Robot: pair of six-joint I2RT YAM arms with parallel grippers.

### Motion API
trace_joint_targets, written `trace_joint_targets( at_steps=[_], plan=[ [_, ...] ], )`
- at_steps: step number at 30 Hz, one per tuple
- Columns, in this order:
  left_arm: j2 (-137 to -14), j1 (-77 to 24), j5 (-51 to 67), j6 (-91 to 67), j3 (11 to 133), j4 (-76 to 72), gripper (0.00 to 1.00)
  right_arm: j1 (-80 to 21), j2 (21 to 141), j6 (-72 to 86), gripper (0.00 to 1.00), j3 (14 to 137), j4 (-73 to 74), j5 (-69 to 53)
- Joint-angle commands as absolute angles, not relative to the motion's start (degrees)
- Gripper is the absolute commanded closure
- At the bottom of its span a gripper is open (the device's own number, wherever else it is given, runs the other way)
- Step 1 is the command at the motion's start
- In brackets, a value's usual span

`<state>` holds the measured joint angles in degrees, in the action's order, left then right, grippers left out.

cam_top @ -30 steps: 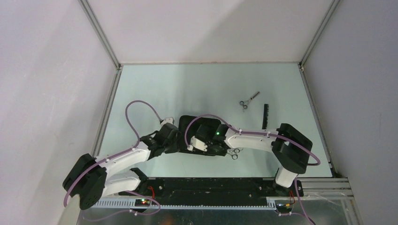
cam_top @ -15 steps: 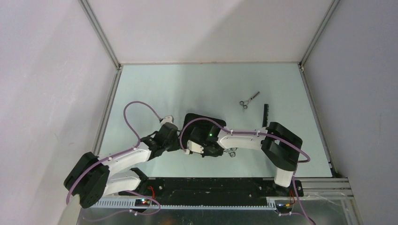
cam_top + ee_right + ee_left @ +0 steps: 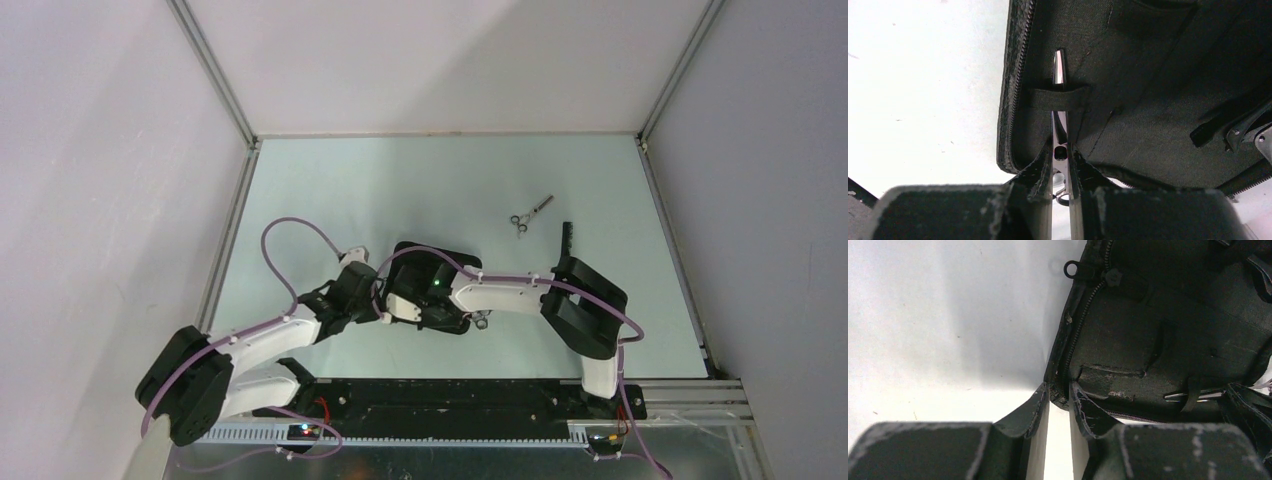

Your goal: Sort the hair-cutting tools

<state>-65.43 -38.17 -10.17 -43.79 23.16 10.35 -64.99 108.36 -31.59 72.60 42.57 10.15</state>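
right gripper [image 3: 1060, 165] clenched on the scissors [image 3: 1059, 70] at the pivot | blades run straight ahead of its fingers, tip already past the strap [image 3: 1058, 97] inside the open case [image 3: 1148, 100], rings trailing at the case's right edge | left gripper [image 3: 1058, 400] nearly closed, seemingly pinching the case's zip edge | second scissors [image 3: 530, 213] and comb [image 3: 566, 240] lie well off, far right

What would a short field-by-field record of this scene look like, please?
case: black, zipped type, lying open on the table
left gripper: shut on the case's zip edge
right gripper: shut on the held scissors
held scissors: blades slid under an elastic strap inside the case
loose scissors: on the table, beyond the case
comb: black, on the table, partly hidden by the right arm
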Motion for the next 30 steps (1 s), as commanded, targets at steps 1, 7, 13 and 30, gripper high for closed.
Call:
trace_joint_targets(
  at_steps=[1,7,13,30],
  plan=[
    [-67.0,-37.8,-8.7,-45.9,20.4,7.9,0.76,-64.6,108.2,-30.7,1.0,74.6,39.9,8.4],
    [-67.0,-37.5,-8.6,-46.5,20.1,7.7,0.78,-64.6,107.4,-30.6,1.0,74.6,34.3,6.8],
    [-66.4,-36.4,-8.6,-47.2,18.9,7.2,0.79,-63.2,105.2,-26.6,0.8,74.6,32.5,5.6],
    [-66.7,-34.4,-8.5,-47.1,18.7,7.4,0.78,-50.4,88.9,1.2,0.58,66.1,40.0,5.0]
  ],
)
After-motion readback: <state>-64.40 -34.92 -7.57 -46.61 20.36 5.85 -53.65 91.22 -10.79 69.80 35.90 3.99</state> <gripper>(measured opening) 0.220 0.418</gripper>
